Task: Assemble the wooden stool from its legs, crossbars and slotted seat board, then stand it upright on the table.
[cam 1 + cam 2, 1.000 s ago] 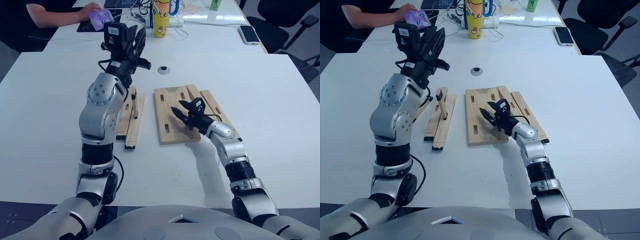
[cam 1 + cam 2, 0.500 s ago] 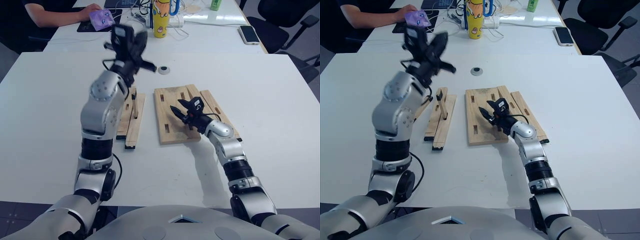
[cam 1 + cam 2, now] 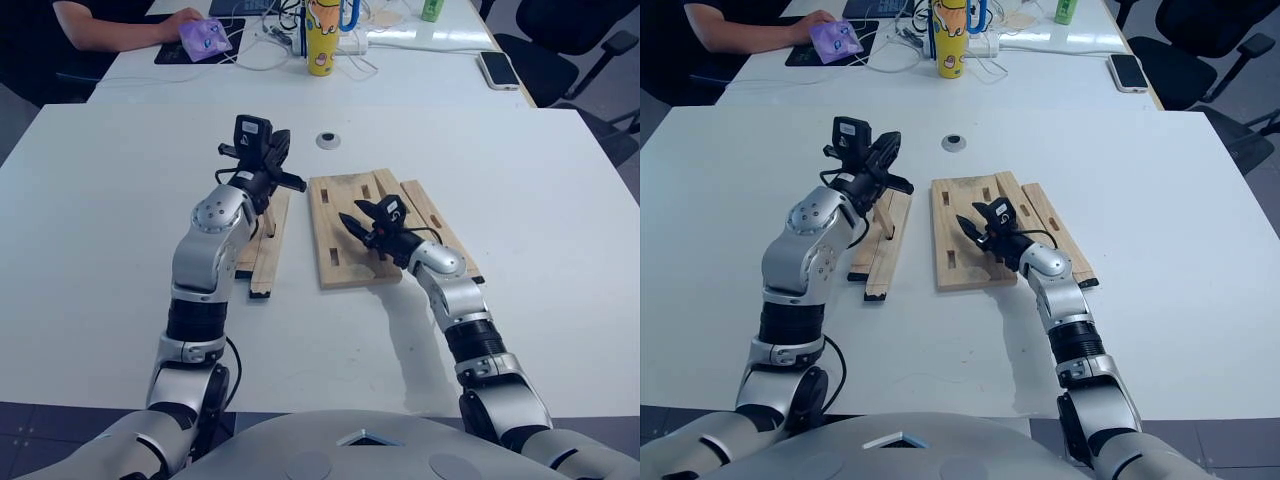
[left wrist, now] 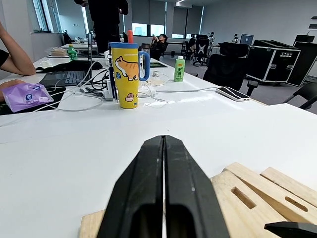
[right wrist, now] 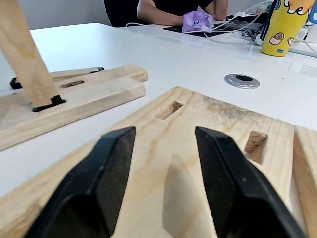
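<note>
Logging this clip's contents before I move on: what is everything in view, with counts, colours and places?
seat board: one, pale wood, slotted, flat at table centre
slotted strips: two, pale wood, flat beside the board's right edge
leg pieces: two, pale wood, flat left of the board; a short piece stands in one slot
grommet: one, grey, behind the board
cup: one, yellow, far table
phone: one, dark, far table right
pouch: one, purple, far table left
left claw: black, shut, near the leg pieces' far end
right claw: black, open, over the board
</note>
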You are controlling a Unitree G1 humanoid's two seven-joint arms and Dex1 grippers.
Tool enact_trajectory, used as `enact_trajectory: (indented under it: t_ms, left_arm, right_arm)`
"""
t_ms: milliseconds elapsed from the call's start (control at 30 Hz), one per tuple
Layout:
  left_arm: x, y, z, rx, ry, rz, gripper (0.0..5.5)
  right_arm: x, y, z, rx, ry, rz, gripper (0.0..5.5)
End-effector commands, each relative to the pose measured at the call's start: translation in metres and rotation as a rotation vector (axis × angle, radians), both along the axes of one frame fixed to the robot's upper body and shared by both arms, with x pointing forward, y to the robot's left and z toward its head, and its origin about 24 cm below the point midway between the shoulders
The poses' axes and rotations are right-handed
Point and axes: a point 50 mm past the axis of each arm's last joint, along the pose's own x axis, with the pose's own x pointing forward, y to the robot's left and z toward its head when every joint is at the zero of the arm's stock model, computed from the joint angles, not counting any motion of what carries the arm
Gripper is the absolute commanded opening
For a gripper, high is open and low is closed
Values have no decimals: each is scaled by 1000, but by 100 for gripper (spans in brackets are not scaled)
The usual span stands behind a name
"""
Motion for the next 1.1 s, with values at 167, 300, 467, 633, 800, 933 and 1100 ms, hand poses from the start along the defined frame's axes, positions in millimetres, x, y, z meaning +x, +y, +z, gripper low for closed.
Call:
enact_trajectory:
  t_ms: [167,300,467,633,800,933,1100]
  left_arm:
    - [6,14,54,16,-240,75,2]
    - [1,7,93,21,-384,47,2]
    - [5,3,48,54,-192,37,2]
    - [-29,12,-78,134,307,11,2]
    - [-11,1,-35,84,109,13,2]
    - [-9,-1,-20,78,25,35,2]
    - [-11,10,10,97,-155,120,2]
  right_arm:
    - [3,1,3,-3,-19,-3,222]
    - [3,0,2,-5,-17,-4,222]
    - [1,2,1,-6,-16,1,222]
    - [2,5,2,-5,-18,16,222]
    - [3,3,2,-7,-23,3,222]
    - [6,3,3,-7,-26,7,222]
    - [4,1,1,-11,-23,1,222]
